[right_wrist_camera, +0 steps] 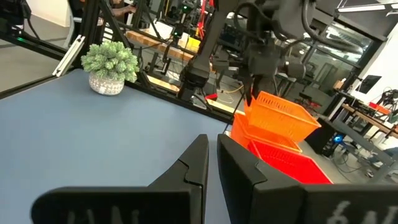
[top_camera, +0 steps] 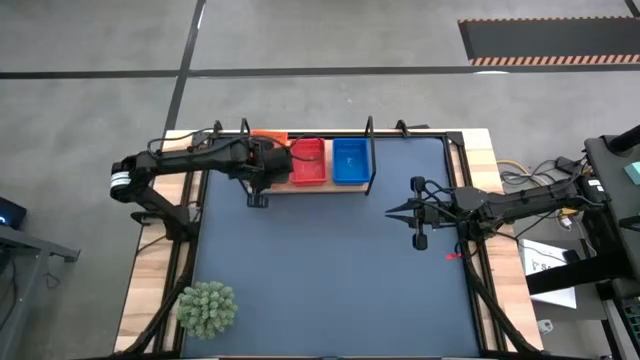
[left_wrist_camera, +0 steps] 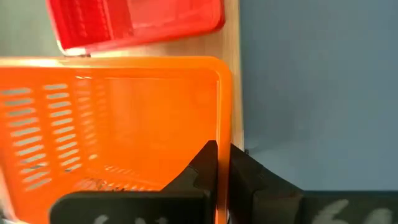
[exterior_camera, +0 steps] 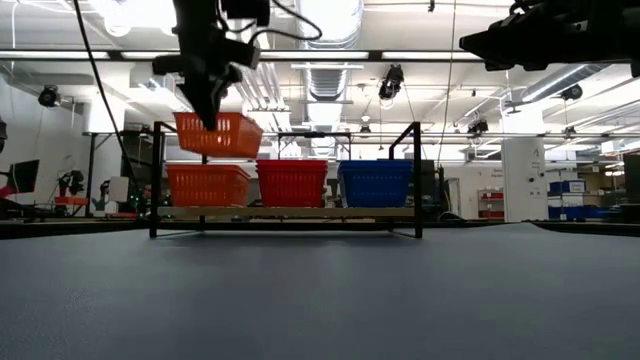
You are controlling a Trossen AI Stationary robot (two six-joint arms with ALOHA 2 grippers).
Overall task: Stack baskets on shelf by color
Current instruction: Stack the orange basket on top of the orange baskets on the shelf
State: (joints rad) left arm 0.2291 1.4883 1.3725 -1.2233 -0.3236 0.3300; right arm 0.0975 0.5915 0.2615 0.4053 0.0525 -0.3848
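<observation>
My left gripper [left_wrist_camera: 222, 147] is over the left end of the shelf [exterior_camera: 290, 213] and is shut on an orange basket [exterior_camera: 218, 133]. That basket hangs in the air above an orange stack [exterior_camera: 208, 185], which rests on the wooden board. To the right of it on the board stand a red stack [exterior_camera: 292, 183] and a blue stack [exterior_camera: 376, 183]. From above, the red basket [top_camera: 308, 162] and the blue basket [top_camera: 350, 160] show plainly, while the arm covers most of the orange basket [top_camera: 270, 137]. My right gripper [right_wrist_camera: 211, 149] hovers over the mat's right part, shut and holding nothing. My left gripper pinches the orange basket's side wall just below the rim [left_wrist_camera: 224, 118], with one finger [left_wrist_camera: 202, 165] inside the basket and the other [left_wrist_camera: 245, 168] outside. It comes from above, pointing down. The basket is lifted clear above the orange stack and hangs slightly tilted.
A dark-blue mat [top_camera: 330, 260] covers the table in front of the shelf. A green spiky plant ball [top_camera: 207, 308] sits at the mat's near left corner. The shelf's black upright loops [exterior_camera: 417, 175] stand at both ends. The right arm [top_camera: 500, 207] reaches in from the right edge.
</observation>
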